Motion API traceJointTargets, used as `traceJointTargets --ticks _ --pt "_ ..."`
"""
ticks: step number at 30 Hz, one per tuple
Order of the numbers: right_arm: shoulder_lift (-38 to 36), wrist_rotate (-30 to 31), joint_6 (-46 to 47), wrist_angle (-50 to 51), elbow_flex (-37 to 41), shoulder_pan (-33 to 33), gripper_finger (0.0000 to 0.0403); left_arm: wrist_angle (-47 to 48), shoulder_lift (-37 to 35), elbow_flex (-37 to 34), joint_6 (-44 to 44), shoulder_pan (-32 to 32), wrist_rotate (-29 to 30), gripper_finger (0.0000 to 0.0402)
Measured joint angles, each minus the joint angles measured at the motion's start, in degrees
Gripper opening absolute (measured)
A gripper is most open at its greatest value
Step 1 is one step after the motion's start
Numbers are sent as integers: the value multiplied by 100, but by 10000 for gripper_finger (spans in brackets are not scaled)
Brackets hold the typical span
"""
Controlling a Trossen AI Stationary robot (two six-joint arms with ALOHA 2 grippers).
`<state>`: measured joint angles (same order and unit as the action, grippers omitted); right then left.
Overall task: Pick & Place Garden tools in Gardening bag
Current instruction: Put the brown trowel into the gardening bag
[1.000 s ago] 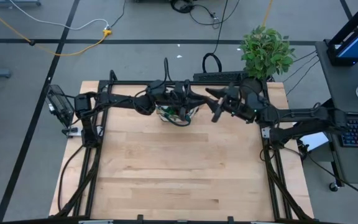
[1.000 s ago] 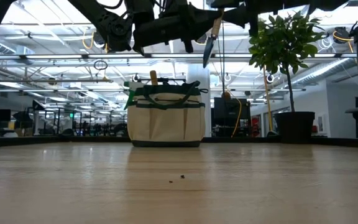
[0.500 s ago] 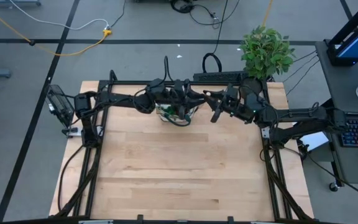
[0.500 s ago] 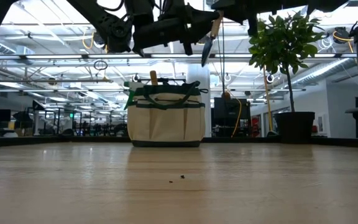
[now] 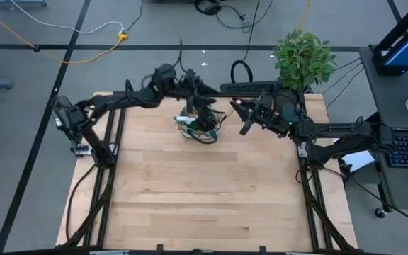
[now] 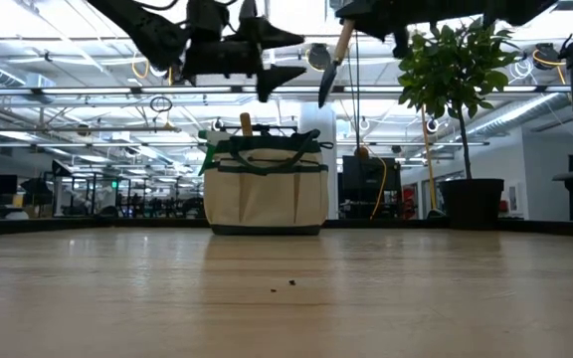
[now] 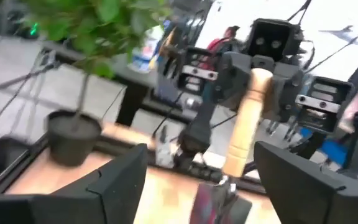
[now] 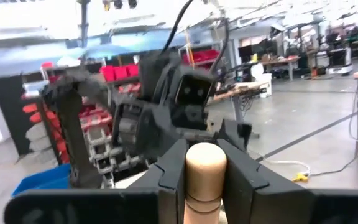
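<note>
One handoff done, looks like; left gripper (image 6: 267, 68) now spread wide, empty, pulled back above the gardening bag (image 6: 266, 189); right gripper (image 8: 205, 163) clamped on the wooden-handled trowel (image 6: 333, 63) (hanging over bag's right edge); next, drop it in.

I find no legible text, label, brand, number or sign in any view; nothing on my table, my arms or the room behind reads clearly.

Wooden table (image 5: 204, 191), gardening bag (image 6: 266, 186) atop
</note>
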<state>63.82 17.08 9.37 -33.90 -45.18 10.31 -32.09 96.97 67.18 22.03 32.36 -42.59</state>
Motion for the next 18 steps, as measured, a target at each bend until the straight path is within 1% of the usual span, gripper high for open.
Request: traceJointTargets --ticks 3,7,10,13,18 --pt "244 -356 0 -142 -5 145 57 979 -378 -6 -445 240 -84 309" --pt "674 -651 -165 -156 -214 315 57 1672 -855 -7 -1127 389 17 311" --pt "984 -900 -383 -37 -459 442 57 1887 -1147 -7 -1364 411 196 312" --pt "1221 -1091 -583 208 -708 548 57 2141 -1345 -7 -1583 414 203 312" --pt "1579 -1148 -946 771 -1055 624 57 2349 -1569 -76 -1858 331 175 312"
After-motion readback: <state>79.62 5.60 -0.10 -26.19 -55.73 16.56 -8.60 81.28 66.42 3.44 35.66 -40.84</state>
